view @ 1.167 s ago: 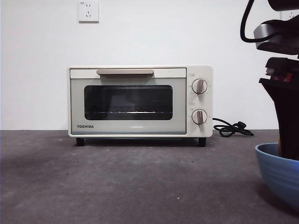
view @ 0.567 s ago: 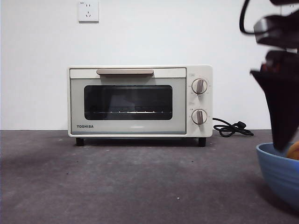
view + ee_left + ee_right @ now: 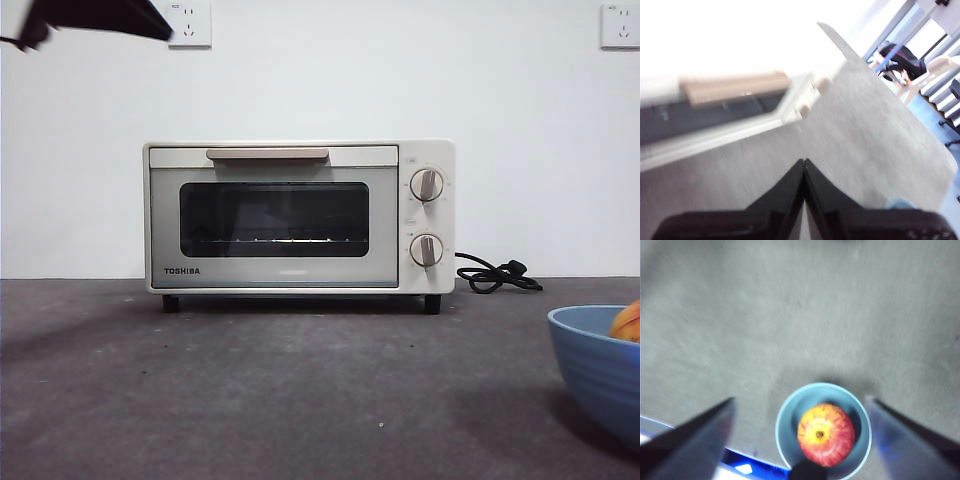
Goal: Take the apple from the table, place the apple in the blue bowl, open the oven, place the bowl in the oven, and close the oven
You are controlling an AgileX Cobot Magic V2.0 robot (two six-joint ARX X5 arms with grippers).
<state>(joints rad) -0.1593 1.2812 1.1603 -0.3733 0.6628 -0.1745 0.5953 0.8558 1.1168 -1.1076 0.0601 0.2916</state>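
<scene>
The red and yellow apple lies in the blue bowl on the table. My right gripper hangs high above the bowl, open wide and empty, and is out of the front view. There only the apple's top shows over the bowl's rim at the right edge. The cream oven stands at the back with its door closed. My left gripper is shut and empty, up in the air facing the oven's beige handle. A black arm tip shows at the top left corner.
The oven's black cord lies coiled on the table to its right. A white wall with two sockets stands close behind the oven. Two knobs sit on the oven's right side.
The right arm rose out of the front view and left the apple lying in the bowl. A black arm tip came in at the top left corner.
</scene>
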